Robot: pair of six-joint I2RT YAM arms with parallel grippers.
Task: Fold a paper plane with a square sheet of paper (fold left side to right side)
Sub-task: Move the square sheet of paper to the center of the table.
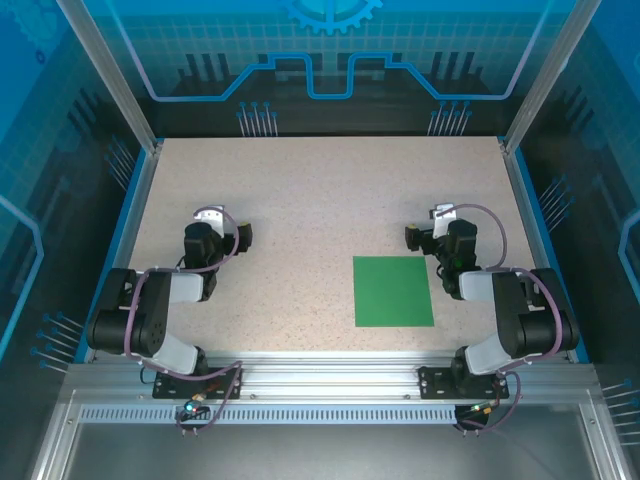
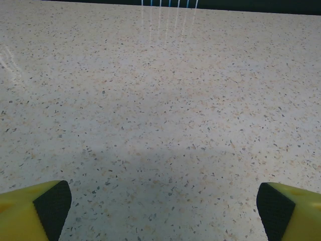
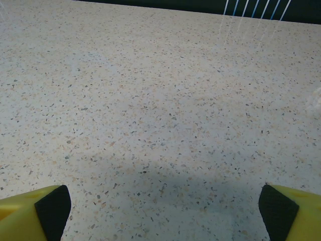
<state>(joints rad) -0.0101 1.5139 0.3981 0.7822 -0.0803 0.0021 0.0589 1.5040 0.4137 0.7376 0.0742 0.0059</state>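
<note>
The square sheet of paper [image 1: 393, 290] is bright green and lies flat and uncreased on the speckled table [image 1: 320, 190], right of centre near the front edge. The paper plane is out of view. My right gripper [image 1: 438, 236] hovers just beyond the sheet's far right corner, apart from it. In the right wrist view the right gripper [image 3: 164, 213] is open, its yellow fingers [image 3: 30, 213] wide apart over bare table. My left gripper [image 1: 216, 236] sits well left of the sheet. In its wrist view the left gripper [image 2: 164, 211] is open too, black pads [image 2: 52, 207] spread with nothing between.
Blue rails edge the table on the left [image 1: 128, 215] and right [image 1: 527, 215]. A dark back wall [image 1: 320, 110] closes the far side. Both arm bases [image 1: 140, 330] stand on the aluminium frame at the near edge.
</note>
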